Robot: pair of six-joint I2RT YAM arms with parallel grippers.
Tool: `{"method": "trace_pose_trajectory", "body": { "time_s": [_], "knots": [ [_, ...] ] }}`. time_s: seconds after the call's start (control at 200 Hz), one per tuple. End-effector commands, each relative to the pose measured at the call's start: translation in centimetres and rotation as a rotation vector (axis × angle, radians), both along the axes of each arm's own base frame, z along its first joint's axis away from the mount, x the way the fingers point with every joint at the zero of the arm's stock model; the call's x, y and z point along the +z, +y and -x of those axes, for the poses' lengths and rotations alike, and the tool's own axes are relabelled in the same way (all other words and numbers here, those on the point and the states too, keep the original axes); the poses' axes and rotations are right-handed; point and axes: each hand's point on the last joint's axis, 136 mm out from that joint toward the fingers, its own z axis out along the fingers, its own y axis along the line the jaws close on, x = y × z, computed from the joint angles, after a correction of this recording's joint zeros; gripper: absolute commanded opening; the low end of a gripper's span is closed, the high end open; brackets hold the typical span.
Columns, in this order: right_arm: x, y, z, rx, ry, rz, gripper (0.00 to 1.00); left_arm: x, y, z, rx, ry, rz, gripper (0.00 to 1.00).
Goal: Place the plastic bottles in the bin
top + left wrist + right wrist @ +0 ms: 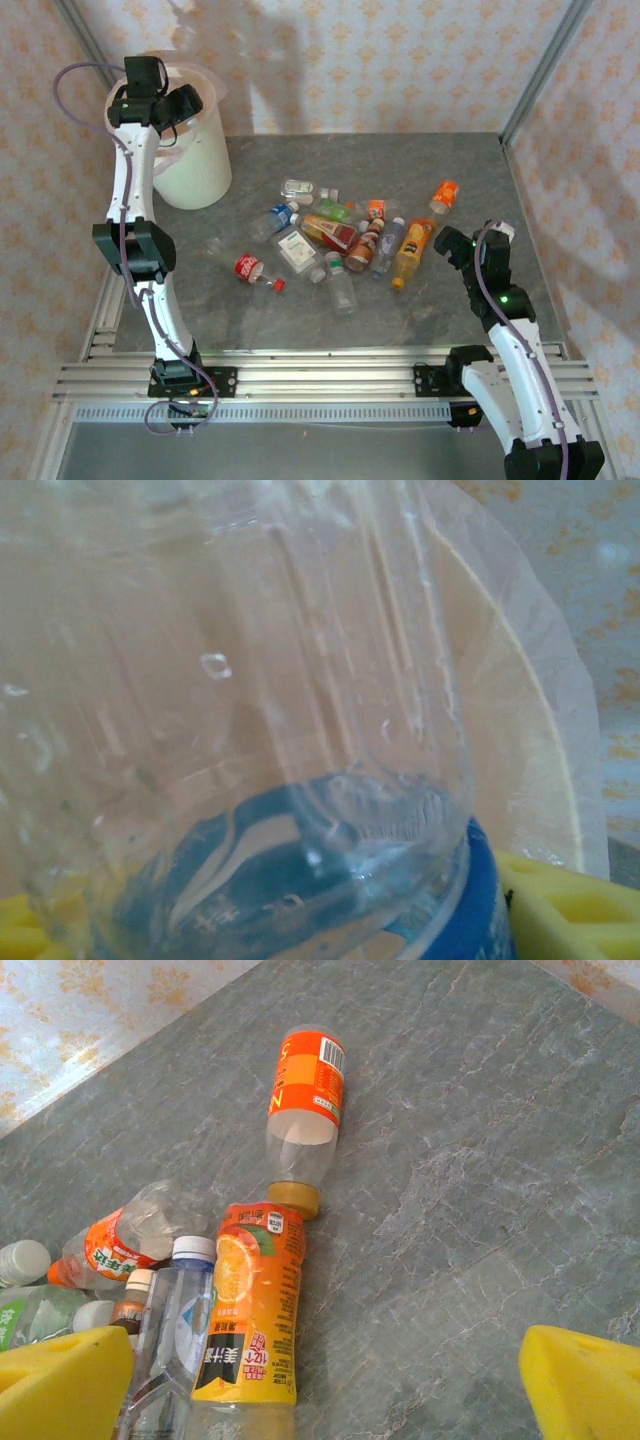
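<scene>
My left gripper (170, 110) hangs over the mouth of the bin (195, 170), a cream-white bucket at the back left. In the left wrist view a clear plastic bottle (250, 730) with a blue label sits between the yellow fingers (570, 910), its label against the right one, above the bin's bag-lined rim (540, 740). Several more plastic bottles (340, 235) lie heaped at the table's middle. My right gripper (455, 245) hovers open just right of the heap, with an orange juice bottle (250, 1310) below its left side and nothing between its fingers (60, 1380).
A red-labelled bottle (250, 268) lies apart at the heap's left and an orange-capped one (443, 195) at its far right. Metal posts and patterned walls border the grey table (440, 160). Bare surface stretches right of the juice bottle (450, 1210).
</scene>
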Motion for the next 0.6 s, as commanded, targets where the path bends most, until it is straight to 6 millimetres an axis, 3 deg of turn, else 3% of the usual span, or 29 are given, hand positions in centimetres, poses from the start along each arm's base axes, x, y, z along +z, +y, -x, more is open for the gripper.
{"method": "trace_pose_trajectory", "body": {
  "time_s": [0.0,0.165,0.41,0.595],
  "knots": [
    [0.8,0.2,0.0,0.011,-0.011,0.004,0.99,0.3,-2.0,-0.2,-0.090,-0.003,0.056,0.81],
    [0.5,0.2,0.0,0.009,-0.006,-0.003,0.99,1.2,-3.3,-0.6,-0.161,-0.042,0.085,0.97],
    [0.0,0.1,0.0,-0.011,-0.003,-0.019,0.99,2.5,-4.4,-0.6,-0.221,-0.085,0.114,1.00],
    [-1.1,0.4,-1.0,-0.050,0.032,-0.092,0.99,5.9,-4.0,0.9,-0.178,-0.152,0.095,1.00]
  ]
}}
